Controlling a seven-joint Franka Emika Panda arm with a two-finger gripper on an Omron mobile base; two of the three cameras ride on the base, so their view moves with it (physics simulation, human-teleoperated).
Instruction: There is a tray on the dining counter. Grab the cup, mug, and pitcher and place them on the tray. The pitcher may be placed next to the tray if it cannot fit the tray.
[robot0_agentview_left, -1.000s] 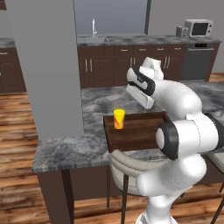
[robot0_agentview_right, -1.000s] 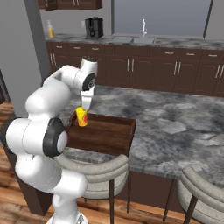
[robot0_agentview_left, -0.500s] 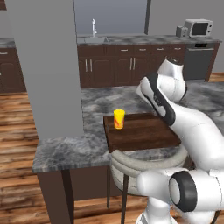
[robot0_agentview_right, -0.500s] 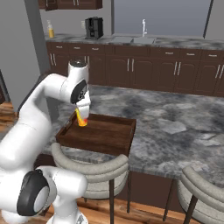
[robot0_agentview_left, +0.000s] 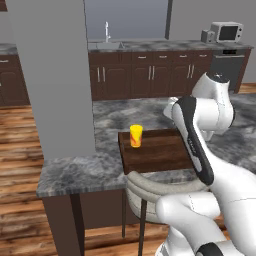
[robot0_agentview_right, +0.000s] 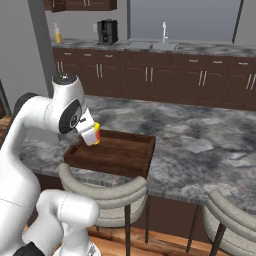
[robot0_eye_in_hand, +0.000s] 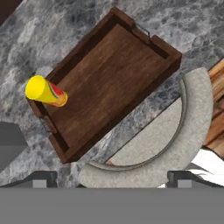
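Observation:
The yellow cup (robot0_agentview_left: 135, 136) with red-orange marks stands upright in the left end of the dark wooden tray (robot0_agentview_left: 162, 150) on the marbled dining counter (robot0_agentview_left: 85, 170). From above, the cup (robot0_eye_in_hand: 43, 91) sits in one corner of the tray (robot0_eye_in_hand: 109, 83). My gripper (robot0_eye_in_hand: 112, 179) hangs high over the tray's near edge and a stool, open, with nothing between its fingers. In the right base view my hand partly covers the cup (robot0_agentview_right: 97, 134). A tall vessel with yellow liquid, apparently a soap dispenser, stands on the back counter. The mug is out of view.
A grey pillar (robot0_agentview_left: 50, 75) rises at the counter's left end. Curved grey stools (robot0_agentview_right: 100, 190) (robot0_agentview_right: 235, 220) stand along the near side. The back counter holds a coffee machine (robot0_agentview_right: 107, 31), a sink tap (robot0_agentview_right: 164, 31) and a microwave (robot0_agentview_left: 227, 32).
My arm has folded upward and the hand has shifted, still partly covering the cup in the right base view. The cup stays where it stood on the tray, and the jaws stay open.

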